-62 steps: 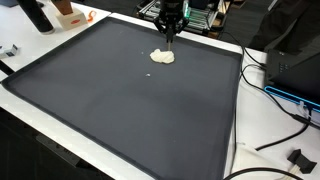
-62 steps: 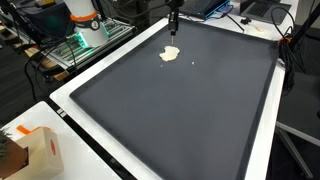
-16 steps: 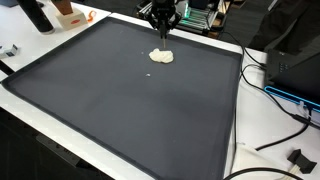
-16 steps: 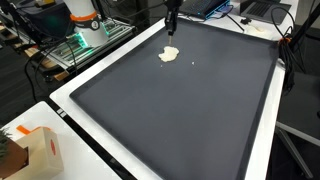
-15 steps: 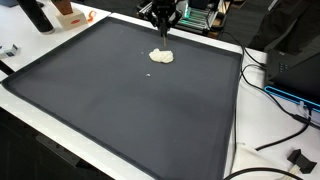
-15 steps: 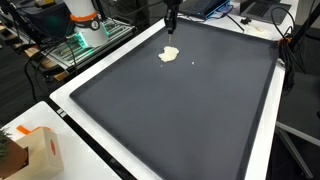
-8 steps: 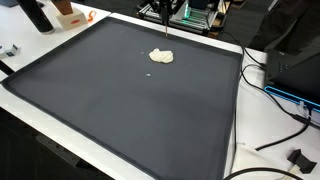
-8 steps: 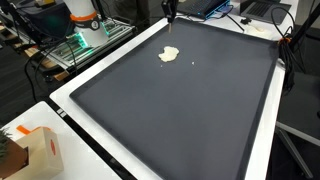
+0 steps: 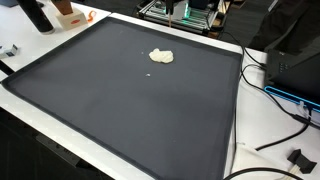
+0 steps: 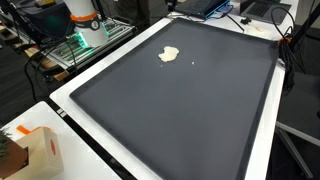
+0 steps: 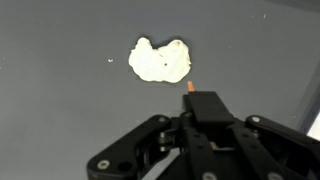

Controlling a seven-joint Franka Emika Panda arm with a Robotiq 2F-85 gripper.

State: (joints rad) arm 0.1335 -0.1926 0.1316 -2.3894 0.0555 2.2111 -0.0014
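A cream-coloured blob (image 11: 159, 60) lies on the dark grey mat (image 11: 60, 110); it shows in both exterior views (image 9: 161, 57) (image 10: 169, 54). A tiny white speck (image 11: 110, 61) lies beside it. In the wrist view my gripper (image 11: 198, 110) is high above the mat, just below the blob in the picture. Its jaws are closed on a thin orange-brown stick (image 11: 190, 88) that points towards the blob. In the exterior views the gripper is almost out of frame at the top edge (image 9: 170, 8).
The mat has a black border (image 9: 245, 110). A black bottle (image 9: 35, 15) and orange items stand at one far corner. A cardboard box (image 10: 40, 150) sits near one corner. Cables (image 9: 285, 95) and equipment (image 10: 85, 25) surround the table.
The gripper has risen straight up from just above the blob and has nearly left both exterior views. The blob and speck have not moved.
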